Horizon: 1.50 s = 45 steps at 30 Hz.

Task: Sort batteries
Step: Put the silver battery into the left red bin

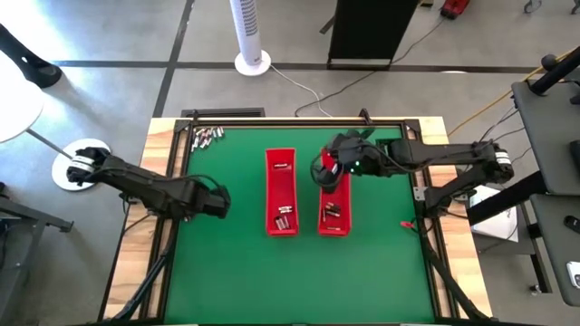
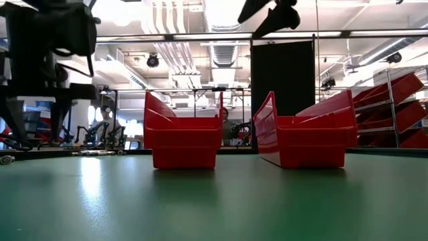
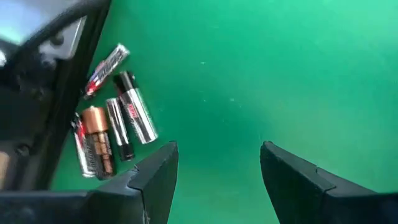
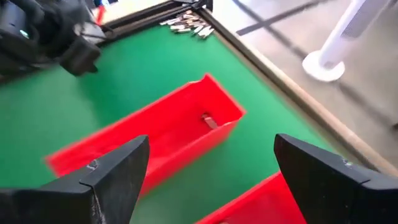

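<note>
Hovering low over the green felt table (image 1: 227, 272), my left gripper (image 1: 217, 201) hangs with fingers spread and empty. The small silvery and copper-topped cylindrical batteries (image 3: 112, 134) lie loose near the table's far-left corner; more rest in the two long red plastic trays (image 1: 281, 192). I judge them stiff, smooth and prone to rolling, best pinched across the middle of the barrel. My right gripper (image 1: 328, 170), also spread and empty, hangs above the right-hand tray (image 1: 344, 195), hiding its far end.

Green table (image 1: 236, 272) carries two red trays (image 1: 281, 192) side by side; loose batteries (image 1: 207, 136) at far-left corner.
</note>
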{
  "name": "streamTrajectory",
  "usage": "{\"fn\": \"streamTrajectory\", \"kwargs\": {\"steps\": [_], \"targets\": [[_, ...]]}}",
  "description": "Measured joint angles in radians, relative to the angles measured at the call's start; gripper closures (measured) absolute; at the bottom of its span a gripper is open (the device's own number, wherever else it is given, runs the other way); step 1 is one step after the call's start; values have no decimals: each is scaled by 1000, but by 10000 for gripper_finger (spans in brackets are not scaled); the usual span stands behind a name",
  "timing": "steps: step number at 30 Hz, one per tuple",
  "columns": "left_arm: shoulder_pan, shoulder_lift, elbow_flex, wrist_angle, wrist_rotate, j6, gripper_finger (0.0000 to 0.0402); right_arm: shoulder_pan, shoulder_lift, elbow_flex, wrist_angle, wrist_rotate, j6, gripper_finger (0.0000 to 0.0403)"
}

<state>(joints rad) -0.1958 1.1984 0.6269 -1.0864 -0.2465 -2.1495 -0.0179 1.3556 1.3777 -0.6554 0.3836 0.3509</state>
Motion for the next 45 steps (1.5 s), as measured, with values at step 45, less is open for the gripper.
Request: {"fn": "streamTrajectory", "kwargs": {"steps": [45], "targets": [[59, 214, -33, 57, 10, -182, 213, -196, 115, -2, 8, -414, -308, 71]]}}
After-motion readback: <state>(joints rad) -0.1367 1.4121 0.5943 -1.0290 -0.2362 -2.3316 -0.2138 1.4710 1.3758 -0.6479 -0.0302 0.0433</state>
